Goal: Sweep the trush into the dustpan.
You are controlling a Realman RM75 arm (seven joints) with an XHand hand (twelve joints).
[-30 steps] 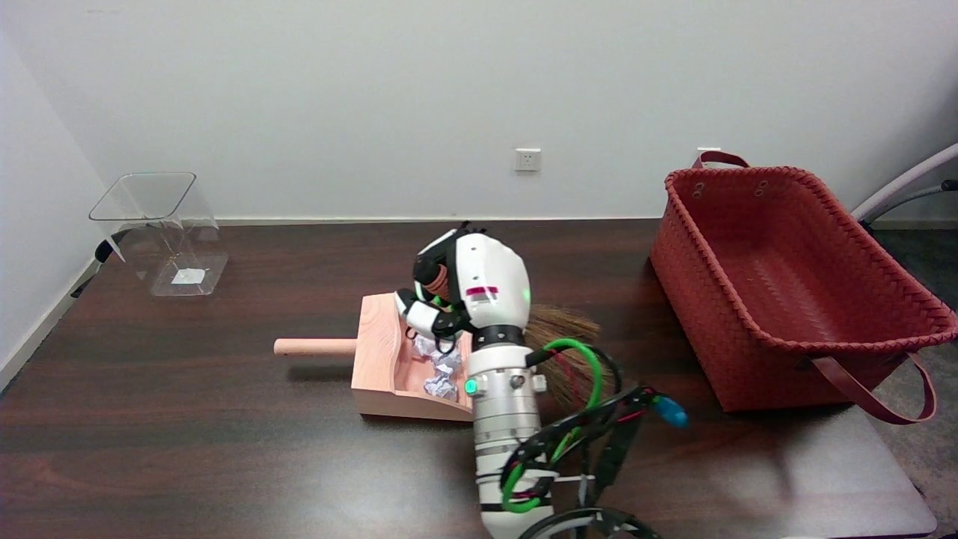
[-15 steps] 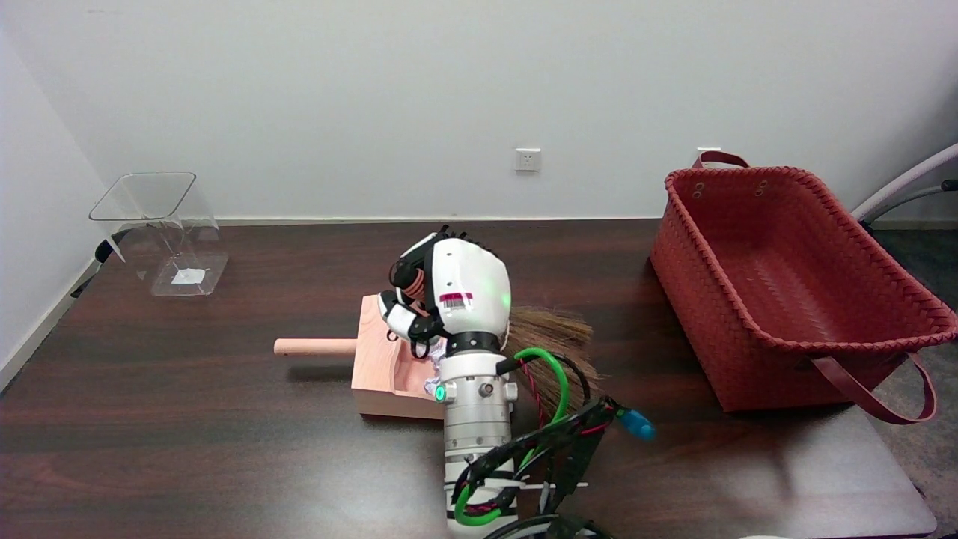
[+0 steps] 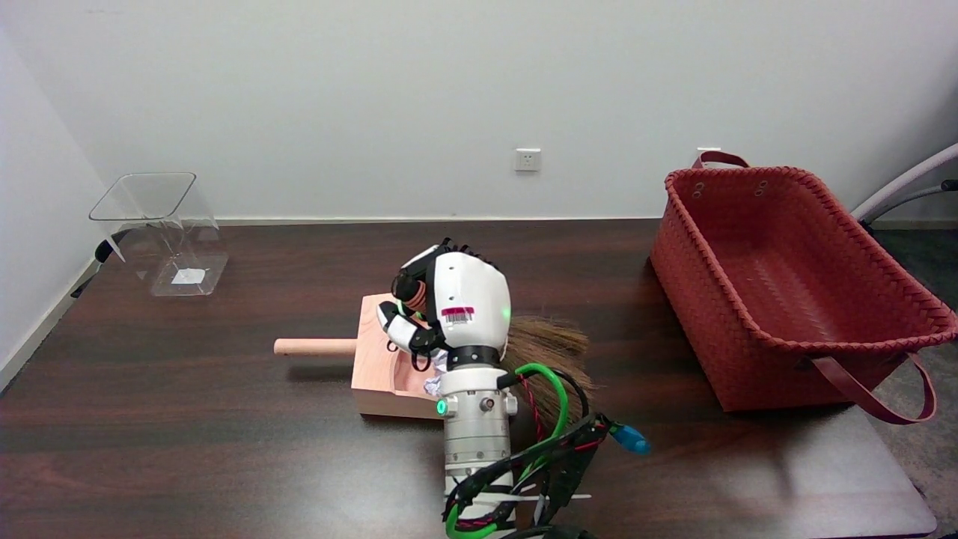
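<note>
The right hand (image 3: 447, 311) is clamped around the handle of the straw broom (image 3: 550, 352), whose light, springy bristles fan out right of the wooden dustpan (image 3: 378, 359); the handle is the place to grip. The crumpled paper trash (image 3: 434, 383), light and easily flicked, lies inside the dustpan's mouth. Compared with 1 second ago, hand and broom sit further left, hiding most of the paper.

We count one wooden dustpan (image 3: 378, 367), one broom (image 3: 550, 352), one red woven basket (image 3: 786, 292), one clear plastic bin (image 3: 161, 232) and one wall socket (image 3: 528, 159). On the one bench (image 3: 187, 419) we see one hand (image 3: 449, 311). Crumpled paper (image 3: 434, 383) shows in the dustpan; its pieces cannot be counted.
</note>
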